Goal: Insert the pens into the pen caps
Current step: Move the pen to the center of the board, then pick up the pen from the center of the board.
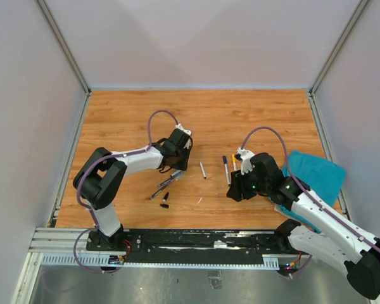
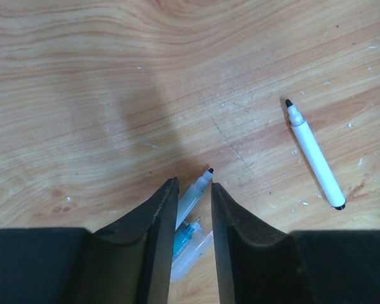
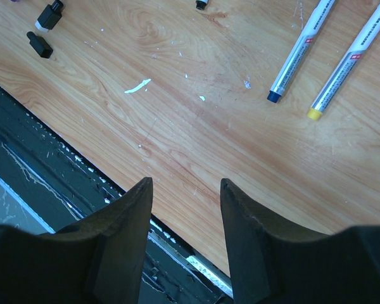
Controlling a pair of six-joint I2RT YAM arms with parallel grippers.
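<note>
My left gripper (image 1: 175,166) is open, its jaws narrowly apart over two translucent pens on the table. One, black-tipped (image 2: 195,197), lies between the fingers and pokes past their tips. The other, with a teal core (image 2: 187,244), lies just behind it. A white pen (image 2: 315,157) lies apart to the right. My right gripper (image 3: 183,183) stands open and empty over the table's near edge. Two more pens, one blue-ended (image 3: 301,54) and one yellow-ended (image 3: 348,63), lie ahead of it. Two black pen caps (image 3: 49,16) (image 3: 40,44) rest at the far left of its view.
A teal cloth (image 1: 313,176) lies at the right side, partly under the right arm. A small white scrap (image 3: 137,85) sits on the wood. The black rail (image 3: 63,190) runs along the table's near edge, just below the right fingers.
</note>
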